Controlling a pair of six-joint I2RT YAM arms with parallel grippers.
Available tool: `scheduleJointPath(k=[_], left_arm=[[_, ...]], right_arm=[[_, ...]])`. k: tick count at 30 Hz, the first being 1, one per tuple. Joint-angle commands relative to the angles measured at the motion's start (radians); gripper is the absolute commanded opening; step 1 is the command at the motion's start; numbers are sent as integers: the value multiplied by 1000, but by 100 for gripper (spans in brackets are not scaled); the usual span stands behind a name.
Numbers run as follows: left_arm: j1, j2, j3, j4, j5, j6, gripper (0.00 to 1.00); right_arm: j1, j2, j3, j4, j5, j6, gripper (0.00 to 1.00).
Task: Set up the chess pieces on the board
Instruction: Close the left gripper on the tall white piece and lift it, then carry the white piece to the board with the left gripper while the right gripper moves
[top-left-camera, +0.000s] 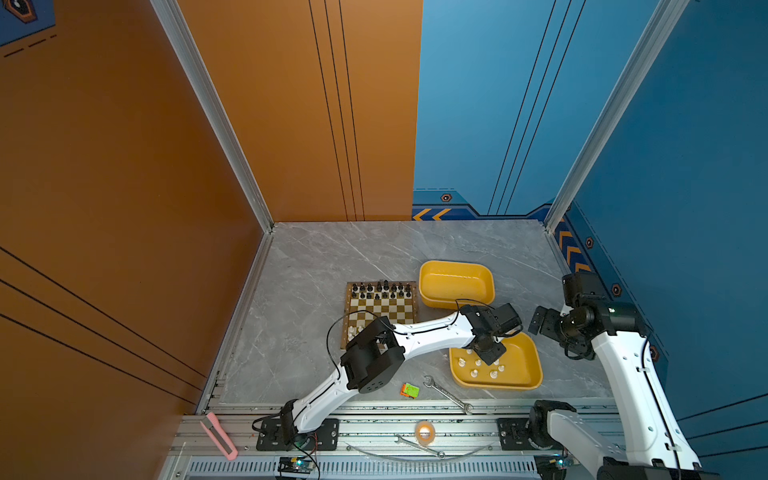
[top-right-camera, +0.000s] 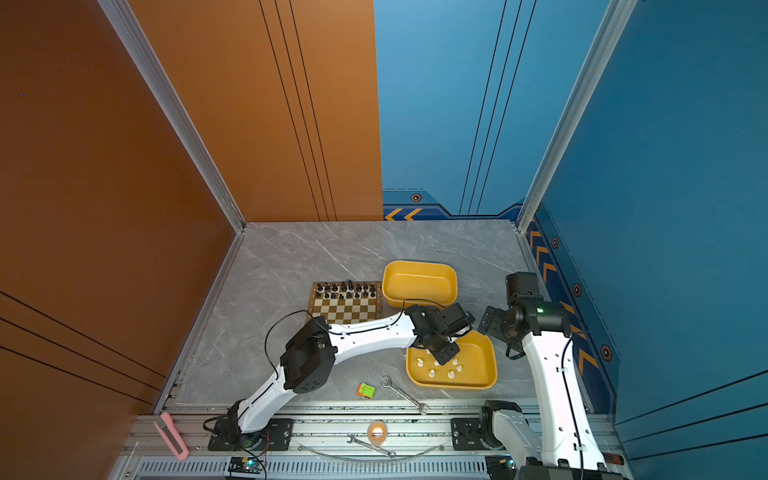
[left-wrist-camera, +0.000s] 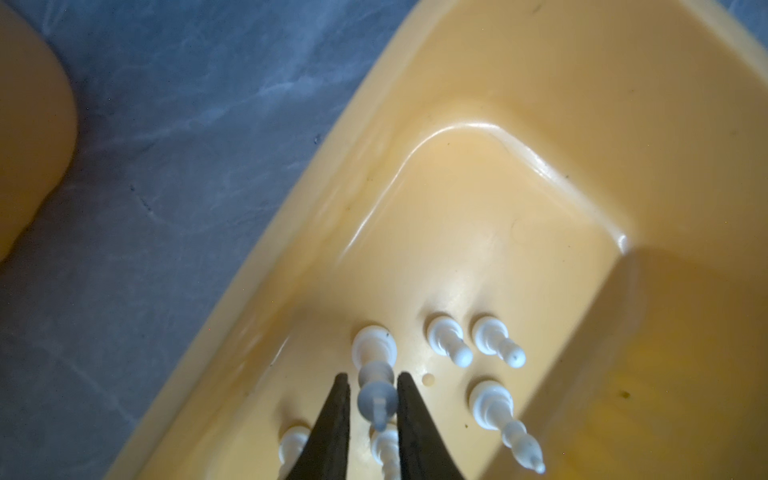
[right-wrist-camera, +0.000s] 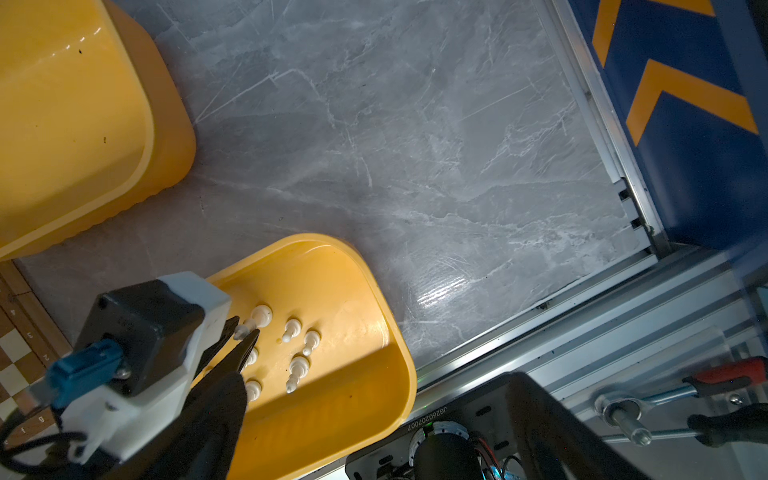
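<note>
Left hand (left-wrist-camera: 372, 377) straddles white piece (left-wrist-camera: 374, 351), cannot tell if clamped; neighbours (left-wrist-camera: 293, 442) just beside; skewed pinch could slip, topple them.

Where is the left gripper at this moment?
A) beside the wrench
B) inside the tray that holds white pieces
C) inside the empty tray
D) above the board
B: the left gripper has its tips on either side of a white piece standing in the near tray.
</note>
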Motion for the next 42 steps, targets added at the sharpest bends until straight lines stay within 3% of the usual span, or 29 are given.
scheduleJointPath(k=[1, 11, 23, 29, 36, 42], left_arm=[[7, 23, 29, -22, 22, 7, 16], [30, 17, 39, -32, 34, 11, 4], [96, -105, 38, -95, -25, 19, 0], [148, -234, -1, -121, -83, 15, 0], [204, -413, -113, -128, -170, -7, 0], [227, -595, -396, -127, -243, -98, 0]], right_arm=[[-9, 6, -9, -39, -6, -5, 100], [-18, 16, -6, -36, -3, -3, 100], [-39, 54, -2, 5, -23, 1, 100], [93, 112, 41, 47, 67, 15, 100], [214, 254, 88, 120, 63, 55, 100], [295, 379, 162, 159, 48, 66, 100]])
